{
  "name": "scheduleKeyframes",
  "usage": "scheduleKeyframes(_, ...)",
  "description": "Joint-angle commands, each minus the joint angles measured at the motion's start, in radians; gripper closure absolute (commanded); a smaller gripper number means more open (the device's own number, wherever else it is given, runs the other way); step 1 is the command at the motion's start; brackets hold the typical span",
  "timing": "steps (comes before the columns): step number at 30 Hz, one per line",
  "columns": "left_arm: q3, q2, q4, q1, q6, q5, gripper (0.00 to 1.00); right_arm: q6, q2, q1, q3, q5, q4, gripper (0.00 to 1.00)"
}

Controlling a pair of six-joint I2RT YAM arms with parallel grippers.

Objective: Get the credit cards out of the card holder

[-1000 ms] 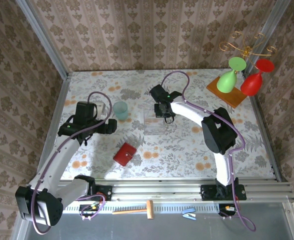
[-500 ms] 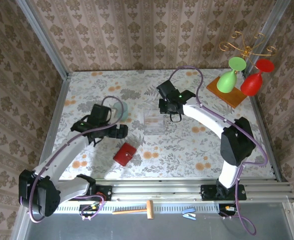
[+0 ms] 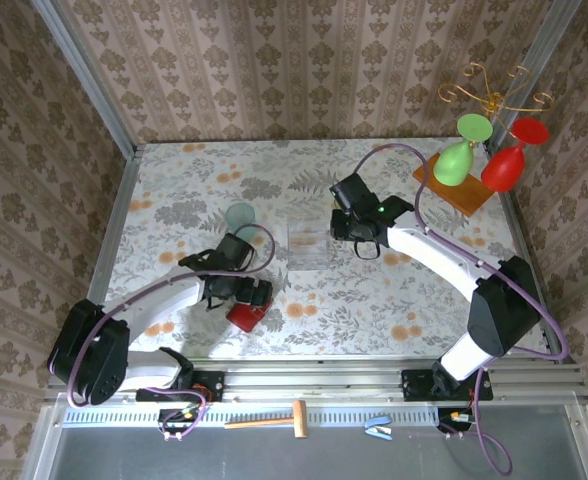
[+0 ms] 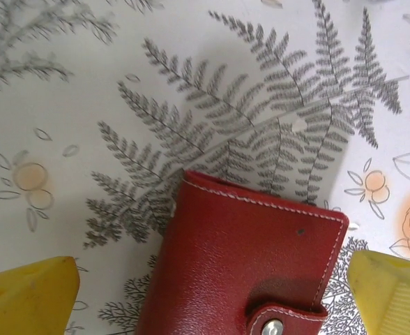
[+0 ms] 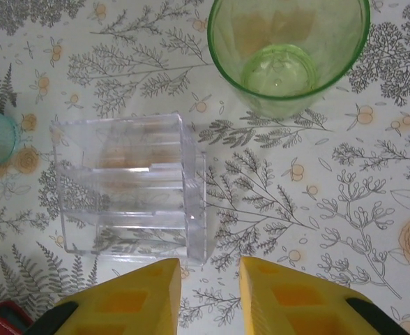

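Left gripper [image 3: 249, 294] over the card holder [image 3: 240, 317], right gripper [image 3: 359, 238] beside the clear box [image 3: 309, 243].
Top view: card holder lies near-left of the clear box, well apart from it; right gripper just right of the box. Left wrist: card holder [image 4: 243, 265] closed, snap tab [image 4: 268, 324] fastened (white stitching along the edge); yellow fingers [image 4: 27, 296] spread wide either side, clear of it. Right wrist: right gripper [image 5: 210, 293] at a narrow gap, holding nothing, just on the near side of the box [image 5: 128, 188].

We see a closed red wallet [image 4: 247, 265] with a snap tab [image 4: 271, 326], lying on the fern-print table [image 4: 86, 105] between our left gripper's [image 4: 210, 293] spread yellow fingers [image 4: 27, 296].
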Motion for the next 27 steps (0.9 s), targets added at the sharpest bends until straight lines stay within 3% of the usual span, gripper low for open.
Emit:
scheduleKeyframes(1,-0.04,-0.006,0.027,-0.028,-0.06,-0.011,0.0,0.028,-0.042,0.007,-0.033,-0.029,0.017,0.69)
scheduleKeyframes(10,-0.076,0.015,0.025,-0.106,-0.121,0.001,0.0,0.04,-0.1,0.007,-0.092,-0.044,0.032,0.68)
scheduleKeyframes(17,-0.003,0.059,-0.097,-0.202,-0.195,-0.064,0.0,0.041,-0.106,0.007,-0.1,-0.051,0.036,0.67)
scheduleKeyframes(27,0.107,0.213,-0.144,-0.274,-0.258,-0.095,0.17,0.039,-0.1,0.007,-0.107,-0.057,0.038,0.67)
